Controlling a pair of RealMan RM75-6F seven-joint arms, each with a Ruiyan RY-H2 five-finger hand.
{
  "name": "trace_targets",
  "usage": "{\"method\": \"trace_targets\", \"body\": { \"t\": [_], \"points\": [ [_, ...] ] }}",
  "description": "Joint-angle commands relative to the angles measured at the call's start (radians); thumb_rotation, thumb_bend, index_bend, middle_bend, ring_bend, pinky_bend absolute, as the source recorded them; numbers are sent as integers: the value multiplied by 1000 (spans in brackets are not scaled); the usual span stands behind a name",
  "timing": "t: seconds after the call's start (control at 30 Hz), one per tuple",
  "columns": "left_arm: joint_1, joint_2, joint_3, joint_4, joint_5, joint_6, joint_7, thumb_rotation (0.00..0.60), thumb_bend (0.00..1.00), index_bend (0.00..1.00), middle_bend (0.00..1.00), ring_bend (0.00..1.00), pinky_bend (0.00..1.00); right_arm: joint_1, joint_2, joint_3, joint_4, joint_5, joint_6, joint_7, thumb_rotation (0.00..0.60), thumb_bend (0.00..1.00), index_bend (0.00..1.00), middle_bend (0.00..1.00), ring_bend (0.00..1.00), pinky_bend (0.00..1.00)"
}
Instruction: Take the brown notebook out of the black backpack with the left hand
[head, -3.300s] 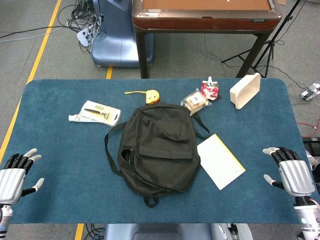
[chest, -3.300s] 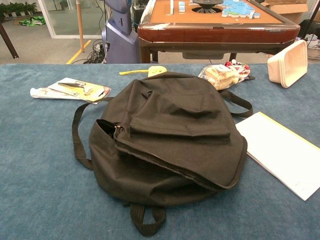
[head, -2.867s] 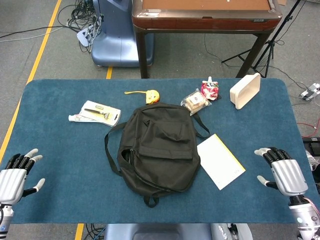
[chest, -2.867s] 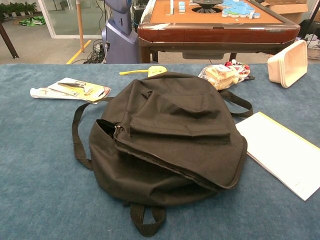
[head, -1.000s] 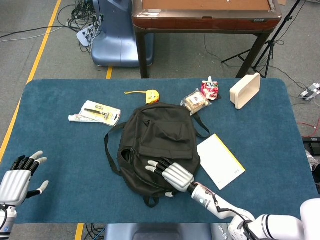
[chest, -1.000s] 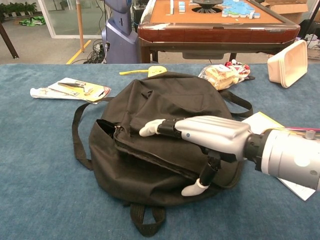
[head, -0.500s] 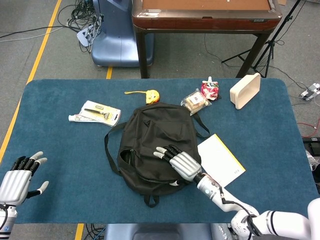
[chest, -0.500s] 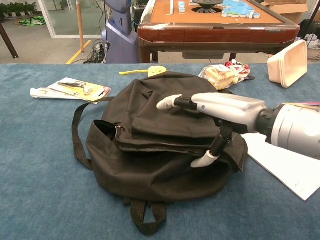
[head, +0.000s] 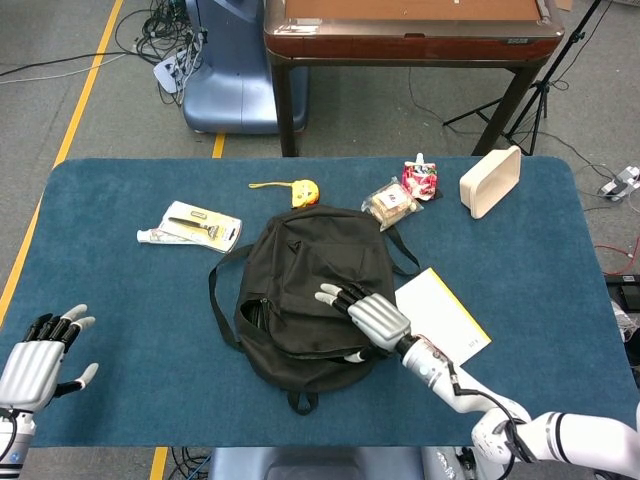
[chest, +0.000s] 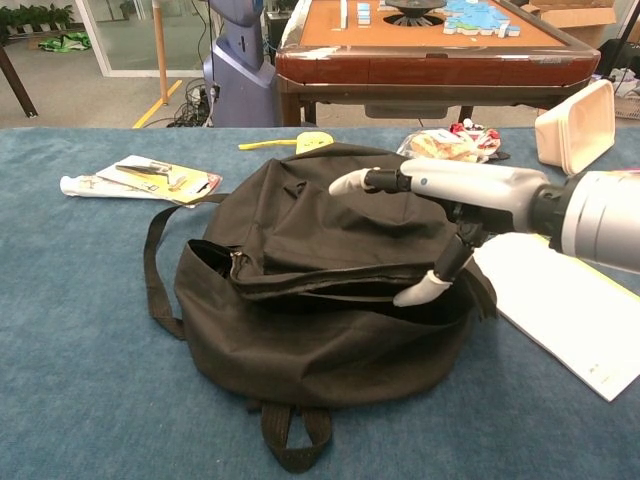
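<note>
— Lifting the flap, is it? The right hand is resting on the black backpack with fingers spread and the thumb tucked under the flap edge, gripping nothing firmly that I can tell.

— Seems so. It should be raising the flap gently so the zip mouth is gaping toward the left hand, which is waiting open, fingers apart, well left of the backpack at the table's near edge.

— And the brown notebook?

— Not showing; presumably lying inside the backpack, hidden. Only a white pad is lying just right of the backpack.

— Then the left hand is needing a long reach to the left-side opening.
</note>
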Motion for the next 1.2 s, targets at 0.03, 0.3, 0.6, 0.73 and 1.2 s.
{"method": "trace_targets", "body": {
  "t": [0.03, 0.3, 0.6, 0.73, 1.2],
  "points": [
    [1, 0, 0, -1, -1, 1, 0, 600, 227, 241, 143, 168, 90, 10, -10, 9, 19, 17, 2, -6, 600, 0, 0, 13, 0, 0],
    [1, 0, 2, -2, -7, -4, 3, 600, 227, 241, 143, 168, 90, 42, -49, 11, 55, 55, -16, -35, 600, 9, 0, 44, 0, 0],
    [7, 3, 6, -6, -5, 4, 4, 600, 227, 242, 143, 168, 90, 71, -129, -36, 103, 66, -22, -168, 600, 25, 47, 75, 0, 0],
    [10, 4, 7, -7, -5, 7, 3, 600, 227, 243, 143, 168, 90, 72, -163, -41, 130, 76, 2, -218, 600, 170, 211, 136, 0, 13],
    [0, 11, 1, 2, 0, -3, -12, 600, 227, 244, 143, 168, 90, 64, -222, -7, 196, 118, 76, -264, 600, 683, 715, 403, 236, 277]
  ]
}}
